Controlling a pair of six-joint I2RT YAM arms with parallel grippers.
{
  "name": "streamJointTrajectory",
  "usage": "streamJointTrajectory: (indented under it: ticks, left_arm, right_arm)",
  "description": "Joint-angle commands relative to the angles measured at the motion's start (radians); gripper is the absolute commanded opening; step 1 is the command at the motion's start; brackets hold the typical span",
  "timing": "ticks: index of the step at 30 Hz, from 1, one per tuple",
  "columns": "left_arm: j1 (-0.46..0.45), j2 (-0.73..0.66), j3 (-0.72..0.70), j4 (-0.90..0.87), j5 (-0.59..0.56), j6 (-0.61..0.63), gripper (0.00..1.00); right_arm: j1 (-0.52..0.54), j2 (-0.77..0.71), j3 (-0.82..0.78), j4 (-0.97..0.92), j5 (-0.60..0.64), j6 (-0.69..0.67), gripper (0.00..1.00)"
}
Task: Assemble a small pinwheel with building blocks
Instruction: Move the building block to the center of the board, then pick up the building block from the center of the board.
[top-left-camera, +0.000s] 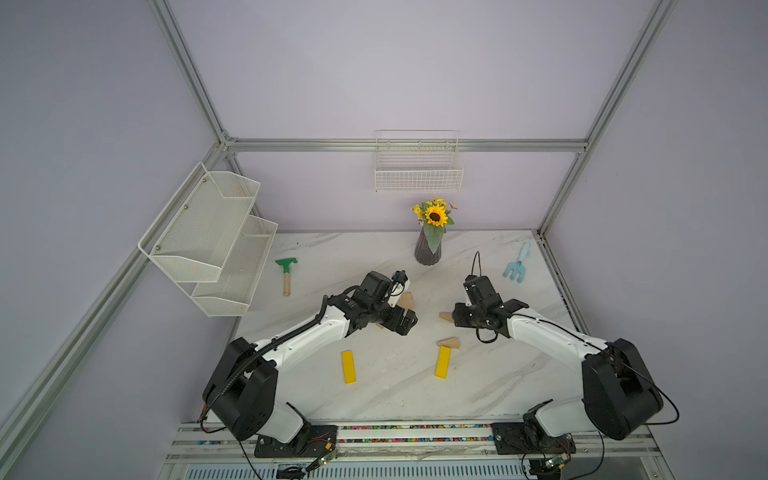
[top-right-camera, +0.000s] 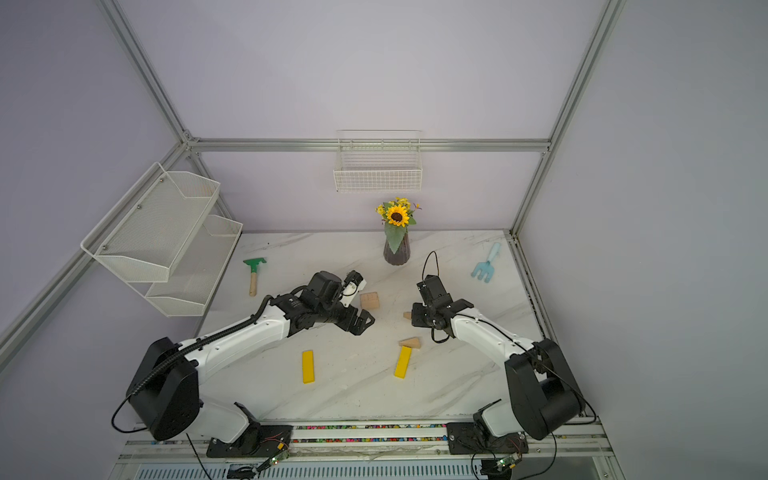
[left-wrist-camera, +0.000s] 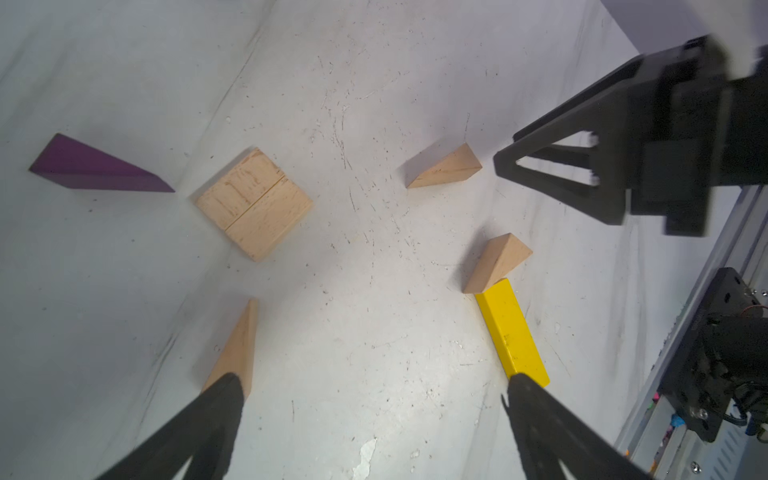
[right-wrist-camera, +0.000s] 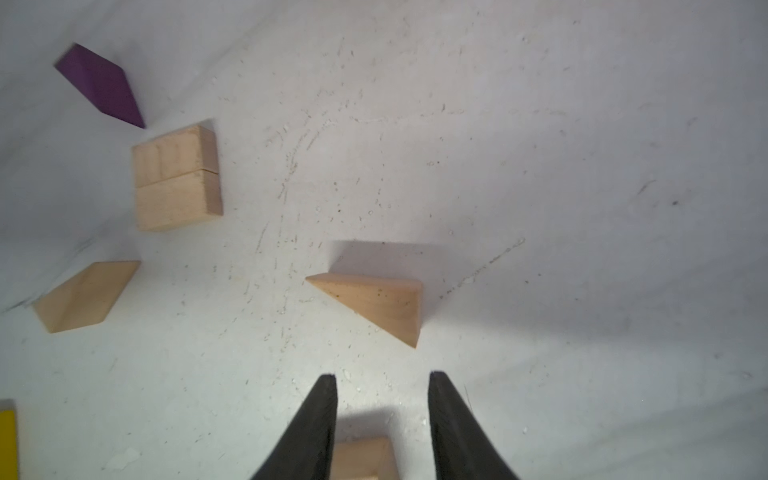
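Under the left tool, whose jaws stand wide with nothing in them, the counter lies bare. One tip covers an end of a plain wedge and the other an end of a yellow bar; whether either touches, I cannot tell. Ahead of this tool lie two plain blocks, side against side as a square, with a purple wedge just off one corner, apart from it. The right tool is narrowly parted and holds nothing: a second wedge lies just past its tips, apart from them, and a third wedge lies on the counter back between its jaws, against the yellow bar's end. Bare counter separates the two tools. A second yellow bar lies alone behind the left tool, and the widest clear stretch runs from there to the counter's front edge.
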Motion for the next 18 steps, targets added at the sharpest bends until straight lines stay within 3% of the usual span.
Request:
streamJointTrajectory:
  ticks: [1, 9, 18]
  left_arm:
    - [-0.043, 0.092, 0.122, -0.051, -0.029, 0.109, 0.99]
    - [-0.125, 0.361, 0.417, -0.186, -0.065, 0.326, 0.91]
    - [-0.197, 0.554, 0.590, -0.219, -0.124, 0.483, 0.88]
  right_arm:
    - [-0.013, -0.111, -0.019, -0.055, 0.016, 0.050, 0.42]
    - [-0.062, -0.234, 0.008, -0.096, 0.015, 0.127, 0.55]
    - [-0.088, -0.340, 0.020, -0.074, 0.024, 0.162, 0.67]
